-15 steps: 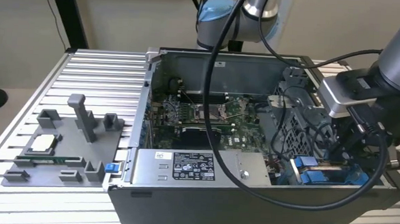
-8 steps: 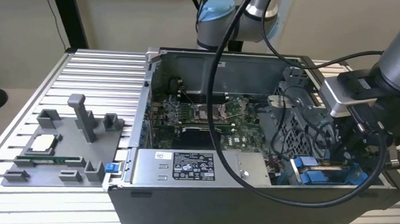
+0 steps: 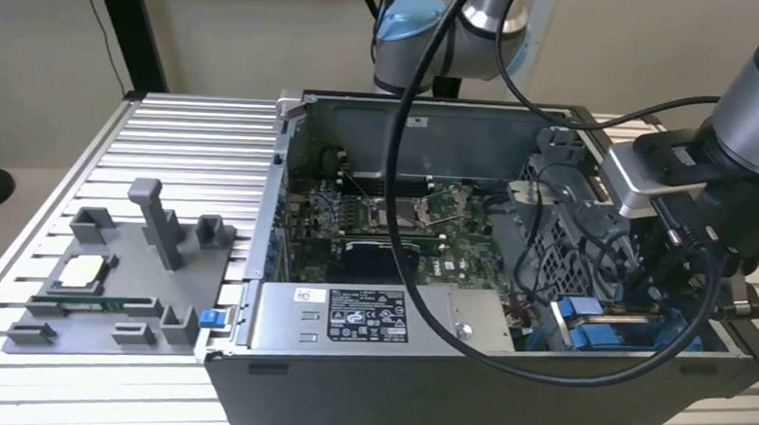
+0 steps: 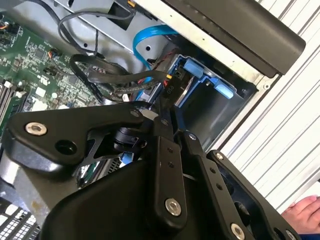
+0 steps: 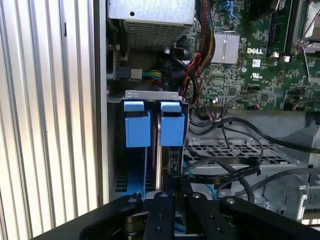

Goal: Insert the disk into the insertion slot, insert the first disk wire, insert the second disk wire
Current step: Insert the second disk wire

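**Blue-railed drive bay with the gripper poised at its mouth**

Blue plastic is marking the insertion slot (image 5: 155, 150), a narrow bay lying in the lower centre of the first wrist view, with two rectangular tabs standing side by side above a thin upright edge that may be the disk; whether the disk is fully seated cannot be told. The slot's long axis is running straight away from the gripper (image 5: 167, 197), whose black fingers are sitting just in front of the bay mouth at the bottom of the frame. They are standing close together with only a narrow gap between them, and whether they are pinching anything cannot be told. In the second wrist view the same blue rails (image 4: 207, 80) are appearing upper centre, beyond the black linkage. A flat black cable (image 5: 220, 172) is crossing just beside the fingertips, and a light blue cable (image 4: 142, 42) is curving near the bay. Perforated grey metal is forming the cage (image 5: 225, 147); the green motherboard (image 5: 245, 65) is lying beyond it. In the exterior view, a ribbed aluminium table (image 3: 175, 163) is carrying the open computer case (image 3: 474, 393).
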Available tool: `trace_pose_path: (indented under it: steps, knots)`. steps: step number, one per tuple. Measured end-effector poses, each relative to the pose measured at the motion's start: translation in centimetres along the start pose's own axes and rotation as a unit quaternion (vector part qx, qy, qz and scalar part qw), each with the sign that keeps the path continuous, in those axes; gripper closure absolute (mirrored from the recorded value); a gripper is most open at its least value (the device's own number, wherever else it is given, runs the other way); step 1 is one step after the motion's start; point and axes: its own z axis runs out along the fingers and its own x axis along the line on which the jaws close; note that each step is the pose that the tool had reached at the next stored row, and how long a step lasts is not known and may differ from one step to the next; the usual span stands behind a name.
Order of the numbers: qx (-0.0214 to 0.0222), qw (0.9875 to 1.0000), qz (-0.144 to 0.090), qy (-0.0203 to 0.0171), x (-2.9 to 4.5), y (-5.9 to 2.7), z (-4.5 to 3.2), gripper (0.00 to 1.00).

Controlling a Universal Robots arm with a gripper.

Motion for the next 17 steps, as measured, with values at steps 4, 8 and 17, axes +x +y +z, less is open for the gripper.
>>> trace_pose_path:
  steps: [4,8,17]
  knots:
    - [0.0008,1.0000,0.000,0.0001,0.04,0.01,0.30,1.00]
    - [0.0017,1.0000,0.000,0.0001,-0.01,0.03,0.53,1.00]
    - [0.0036,1.0000,0.000,0.0001,-0.20,0.00,0.88,1.00]
